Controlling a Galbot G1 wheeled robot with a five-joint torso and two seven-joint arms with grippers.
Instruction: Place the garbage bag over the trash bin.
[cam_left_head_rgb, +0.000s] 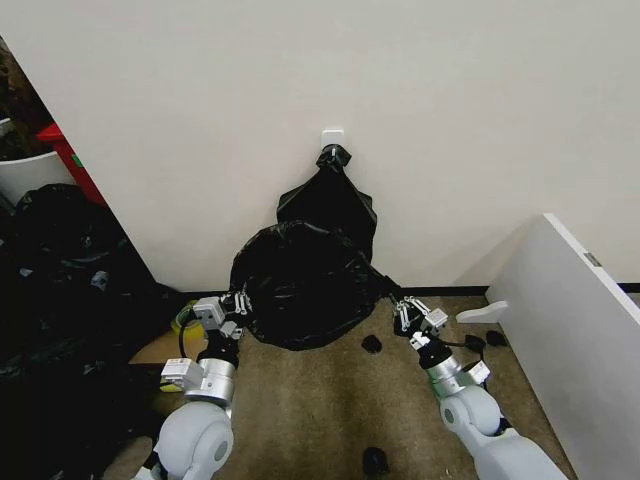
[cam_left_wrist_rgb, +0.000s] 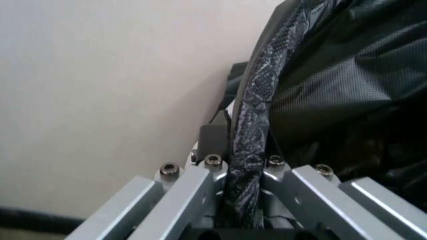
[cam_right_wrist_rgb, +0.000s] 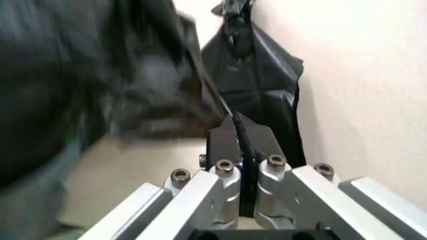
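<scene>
white wall (cam_left_head_rgb: 480, 100) behind; left gripper (cam_left_head_rgb: 238, 302) and right gripper (cam_left_head_rgb: 408, 312) jaws clenched on garbage bag (cam_left_head_rgb: 300, 285) edges.

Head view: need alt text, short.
Both grippers hold a black garbage bag stretched open between them above the brown floor, the left gripper pinching its left edge and the right gripper its right edge. Behind it, another black bag hangs from a white wall hook.

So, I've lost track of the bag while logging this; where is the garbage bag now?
In the head view the garbage bag is over the trash bin, held by the left gripper and right gripper, before the white wall.
</scene>
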